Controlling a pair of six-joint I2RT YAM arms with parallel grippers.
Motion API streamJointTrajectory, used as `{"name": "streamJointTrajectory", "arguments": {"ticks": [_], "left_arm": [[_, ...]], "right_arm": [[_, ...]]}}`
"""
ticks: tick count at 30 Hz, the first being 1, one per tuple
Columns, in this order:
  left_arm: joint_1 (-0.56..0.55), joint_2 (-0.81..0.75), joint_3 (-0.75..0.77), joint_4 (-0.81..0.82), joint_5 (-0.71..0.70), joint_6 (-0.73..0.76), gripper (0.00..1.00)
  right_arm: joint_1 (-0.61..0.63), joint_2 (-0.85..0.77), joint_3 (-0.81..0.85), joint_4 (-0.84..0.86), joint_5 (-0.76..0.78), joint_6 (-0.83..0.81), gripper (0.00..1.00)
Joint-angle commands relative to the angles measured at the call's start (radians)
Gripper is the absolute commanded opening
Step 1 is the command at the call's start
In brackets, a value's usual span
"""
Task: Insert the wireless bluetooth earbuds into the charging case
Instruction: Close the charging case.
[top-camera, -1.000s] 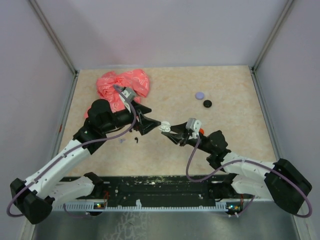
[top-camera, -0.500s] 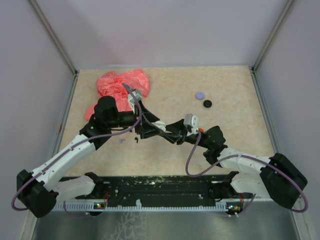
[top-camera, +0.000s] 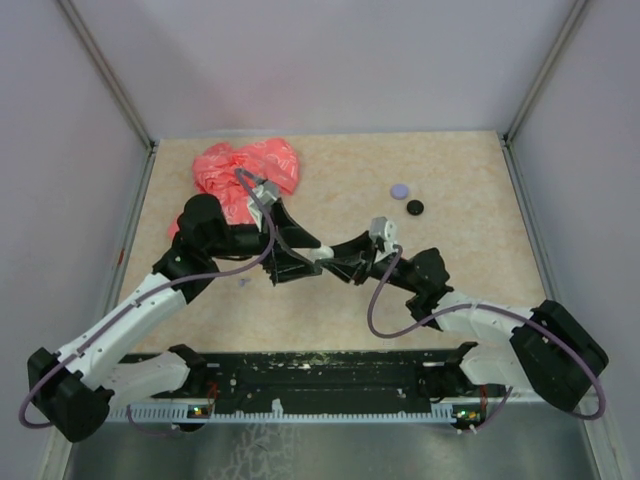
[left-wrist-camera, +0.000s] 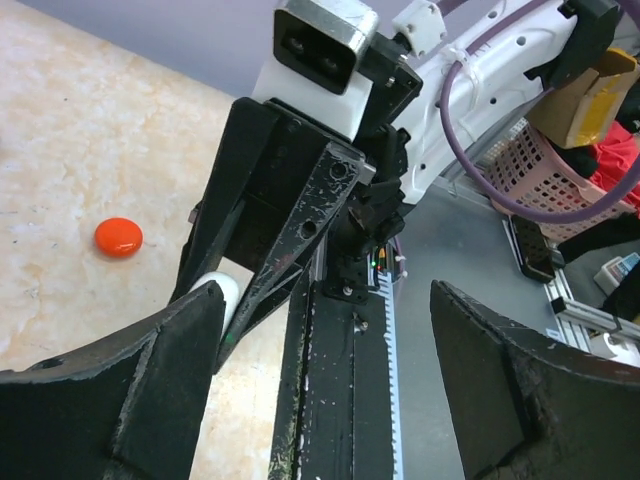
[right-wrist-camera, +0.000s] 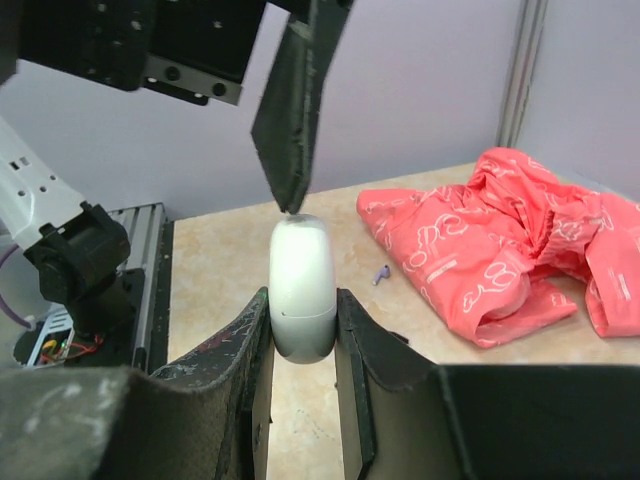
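Pinching a smooth white oval plastic charging case in the right gripper, jaws pressed flat to both its sides. Spread wide on the left gripper, with the case in the gap and one black fingertip down at its top end, touching or just shy, hard to tell. Out from the case toward the left arm: a tiny pale purple stemmed earbud and a tiny black stemmed earbud, loose on the beige tabletop, both outside the case. Beyond the case, a crumpled pink-red printed cloth. Well to the case's far right, a pale purple round disc beside a black round disc. Near the case, a red-orange round disc.
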Motion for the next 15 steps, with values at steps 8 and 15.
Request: {"name": "streamJointTrajectory", "arguments": {"ticks": [8, 15], "left_arm": [[0.007, -0.028, 0.053, -0.291, -0.457, 0.172, 0.92], [0.022, -0.036, 0.046, -0.423, -0.852, 0.246, 0.96]], "right_arm": [[-0.068, -0.047, 0.035, -0.223, 0.109, 0.102, 0.00], [-0.122, -0.120, 0.048, -0.599, 0.211, 0.122, 0.00]]}}
